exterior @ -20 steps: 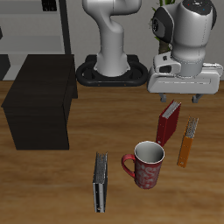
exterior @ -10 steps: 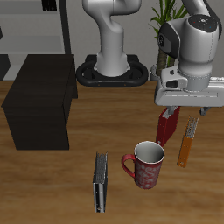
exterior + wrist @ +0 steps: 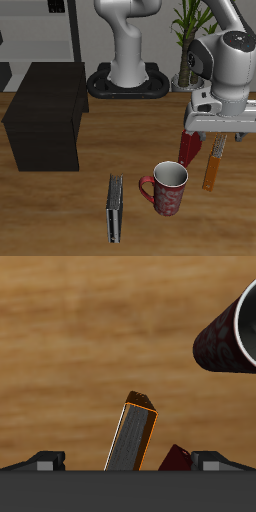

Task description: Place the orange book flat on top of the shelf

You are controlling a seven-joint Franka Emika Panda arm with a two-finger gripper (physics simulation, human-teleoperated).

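Note:
The orange book (image 3: 213, 167) stands on its edge on the table beside the dark red book (image 3: 191, 146), which leans upright. My gripper (image 3: 215, 138) hangs just above the orange book's top edge, open and empty. In the wrist view the orange book (image 3: 133, 437) stands between my two spread fingertips (image 3: 46, 461), with a corner of the red book (image 3: 175, 459) next to it. The shelf (image 3: 45, 115), a large black box cabinet with a flat bare top, stands far across the table from the gripper.
A dark red mug (image 3: 168, 187) stands close to the books, nearer the front edge; it also shows in the wrist view (image 3: 230, 331). A dark grey book (image 3: 115, 208) stands near the front edge. A grey open shelving unit (image 3: 40, 30) and a plant (image 3: 190, 25) stand behind.
My gripper has come down and moved toward the table's front, from above the red book to just over the orange book. The books and mug have not moved.

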